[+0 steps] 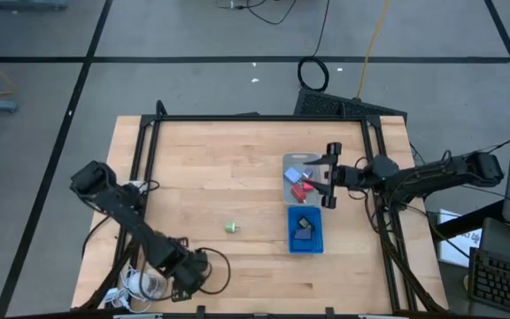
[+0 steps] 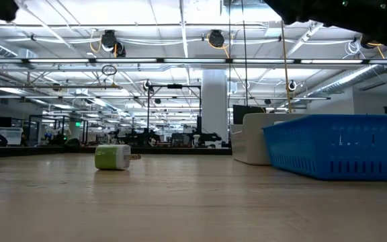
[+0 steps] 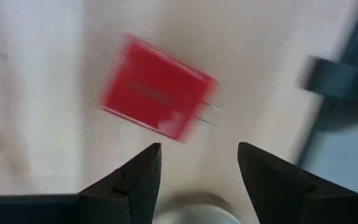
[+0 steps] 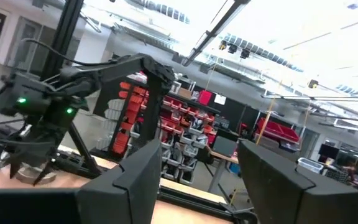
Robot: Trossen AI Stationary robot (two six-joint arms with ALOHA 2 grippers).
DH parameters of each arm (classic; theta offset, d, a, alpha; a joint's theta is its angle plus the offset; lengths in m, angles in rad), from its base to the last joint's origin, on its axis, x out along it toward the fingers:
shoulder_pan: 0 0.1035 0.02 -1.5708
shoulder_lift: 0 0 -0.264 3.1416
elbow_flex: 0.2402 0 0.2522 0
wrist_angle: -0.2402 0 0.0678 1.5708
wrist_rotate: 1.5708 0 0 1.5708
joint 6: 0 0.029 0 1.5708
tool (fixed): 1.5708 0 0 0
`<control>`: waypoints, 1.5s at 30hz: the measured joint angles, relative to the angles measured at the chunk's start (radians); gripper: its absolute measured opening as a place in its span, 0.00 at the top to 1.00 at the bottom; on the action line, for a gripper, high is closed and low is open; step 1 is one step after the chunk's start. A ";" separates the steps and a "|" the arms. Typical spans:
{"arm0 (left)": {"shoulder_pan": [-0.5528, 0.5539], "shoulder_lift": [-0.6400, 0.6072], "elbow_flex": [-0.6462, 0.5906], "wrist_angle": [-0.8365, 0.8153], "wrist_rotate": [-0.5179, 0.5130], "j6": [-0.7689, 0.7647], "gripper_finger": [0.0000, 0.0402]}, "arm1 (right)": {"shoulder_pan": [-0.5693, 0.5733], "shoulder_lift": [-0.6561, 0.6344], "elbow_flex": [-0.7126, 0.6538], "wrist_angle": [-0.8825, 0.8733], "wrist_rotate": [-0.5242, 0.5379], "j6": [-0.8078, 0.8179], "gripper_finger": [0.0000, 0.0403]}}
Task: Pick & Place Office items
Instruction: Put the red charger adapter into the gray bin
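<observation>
Left pincer (image 3: 197, 180), parted, faces what seems a red block (image 3: 157, 87), unseen overhead.

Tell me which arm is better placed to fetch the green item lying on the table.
Probably the left. Its open left claw sits closer to the green item; the right claw is farther off, over the clear tray.

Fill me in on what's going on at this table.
Two robot arms are sorting small office items. The left gripper hangs, jaws open, just above a red block near the table's front left corner. The right gripper, also open, is at the edge of the clear tray, beside the blue tray. A green bit lies loose mid-table.
</observation>
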 joint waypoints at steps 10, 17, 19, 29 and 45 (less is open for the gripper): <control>-0.061 0.058 0.001 0.005 -0.176 0.070 0.47 | -0.011 0.000 0.000 0.000 0.000 0.015 0.50; -0.071 0.121 0.008 -0.031 -0.219 0.057 0.47 | -0.011 0.000 0.000 -0.001 0.000 0.015 0.50; -0.072 0.121 0.006 -0.103 -0.283 0.044 0.47 | -0.011 0.000 0.000 -0.001 -0.001 0.015 0.50; -0.010 0.051 -0.004 -0.371 -0.378 -0.175 0.47 | -0.011 0.000 0.000 -0.001 -0.001 0.022 0.50; 0.101 -0.155 -0.132 -0.263 -0.279 -1.083 0.44 | -0.010 0.000 0.000 -0.002 -0.001 0.031 0.50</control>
